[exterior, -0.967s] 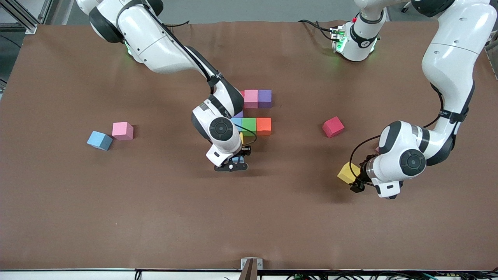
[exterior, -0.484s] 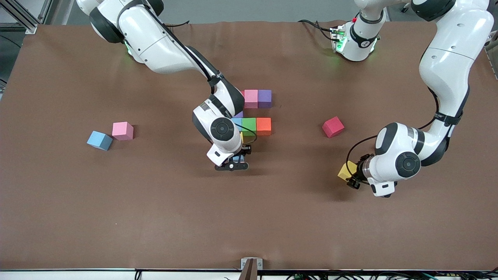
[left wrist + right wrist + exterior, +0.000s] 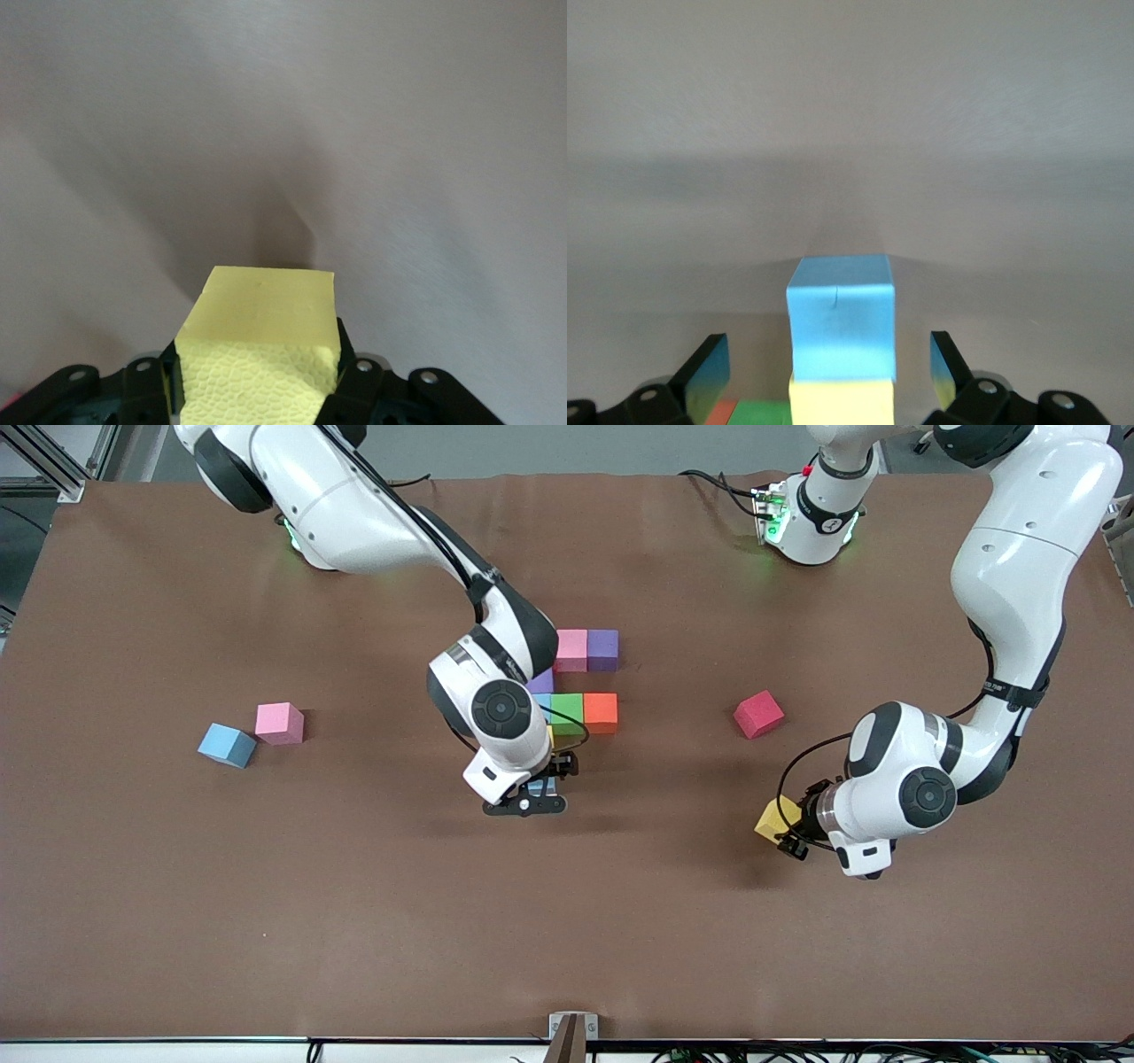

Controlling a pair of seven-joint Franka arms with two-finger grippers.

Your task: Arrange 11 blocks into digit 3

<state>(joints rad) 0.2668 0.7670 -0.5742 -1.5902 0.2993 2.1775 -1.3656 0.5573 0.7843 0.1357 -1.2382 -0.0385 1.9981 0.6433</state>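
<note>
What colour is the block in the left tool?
Yellow: the block sits clamped in the left tool, clearest in the left wrist view.

The table (image 3: pixel 177 912) wears a brown cloth. It looks soft and dull, with faint creases near the edge by the arm bases. The blocks look like foam and do not shine. The yellow block (image 3: pixel 257 354) has a bumpy, pebbly face between black fingers (image 3: pixel 354 376) that look like hard plastic. The blue block (image 3: pixel 840 326) looks smooth, with one tiny nick. The right arm (image 3: pixel 354 522) and the left arm (image 3: pixel 1019 558) have shiny white plastic shells with dull black bands at the joints.
</note>
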